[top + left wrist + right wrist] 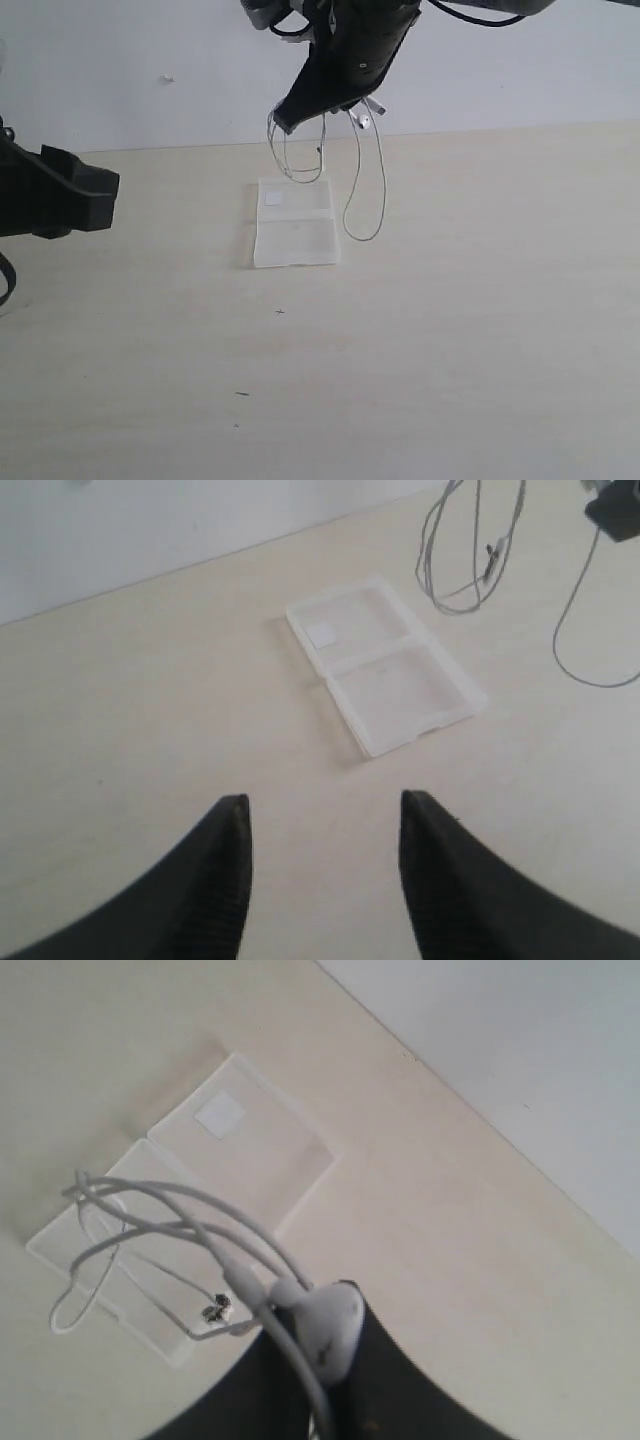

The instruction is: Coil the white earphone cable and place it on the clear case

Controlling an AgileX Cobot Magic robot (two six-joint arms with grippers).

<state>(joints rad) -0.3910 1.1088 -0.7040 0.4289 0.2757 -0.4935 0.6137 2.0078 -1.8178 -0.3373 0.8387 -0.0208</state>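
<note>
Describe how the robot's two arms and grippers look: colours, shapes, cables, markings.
Both are black. The left gripper has two broad fingers tapering to rounded tips, finely ribbed on their inner faces; its housing is blocky. The right gripper narrows from a glossy black body, with thick black cables looping above it and a grey part at the top. No markings show.

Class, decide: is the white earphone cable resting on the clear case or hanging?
Hanging: the white earphone cable dangles in loops from the right gripper; the clear case lies bare.
</note>
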